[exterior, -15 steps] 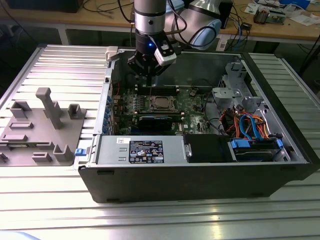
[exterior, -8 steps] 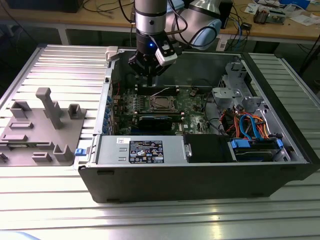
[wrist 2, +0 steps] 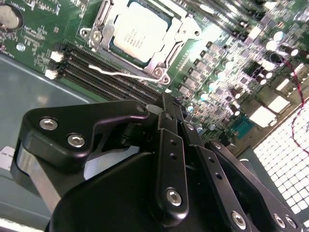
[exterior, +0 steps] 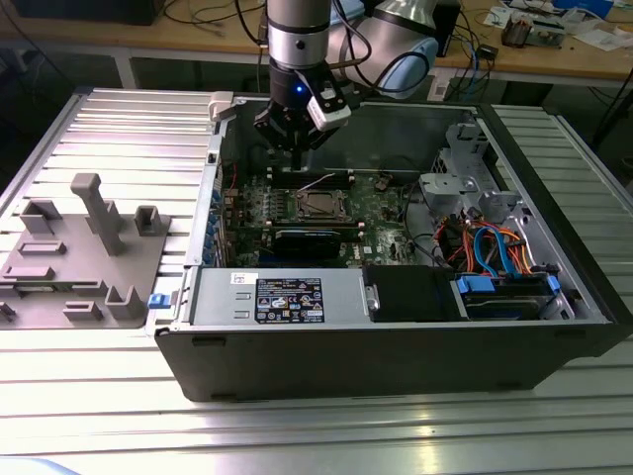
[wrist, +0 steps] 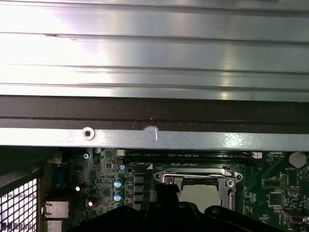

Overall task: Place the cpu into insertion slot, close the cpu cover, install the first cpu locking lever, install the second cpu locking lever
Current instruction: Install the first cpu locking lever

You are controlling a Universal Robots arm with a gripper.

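Inside the open computer case, the cpu (wrist 2: 139, 30) lies flat in the insertion slot (exterior: 315, 205), its silver-grey top showing. The cpu cover (wrist 2: 170, 52) is down over it, framing the chip through its window. A thin silver locking lever (wrist 2: 120, 72) juts out free along one side of the socket, and it appears as a pale raised line (exterior: 316, 181) in the exterior view. My gripper (exterior: 297, 150) hangs above the board just behind the socket. Its black fingers (wrist 2: 166, 113) are shut together with nothing between them. The first wrist view has the socket (wrist: 198, 180) and chip (wrist: 203, 194).
Long black memory slots (wrist 2: 104, 72) run beside the socket. The case's metal wall (wrist: 154, 137) and the ribbed aluminium table (exterior: 119, 119) lie behind it. A drive cage with coloured cables (exterior: 495, 252) and a power supply (exterior: 287, 297) fill the case's front. A grey fixture (exterior: 84, 257) stands on the exterior view's left.
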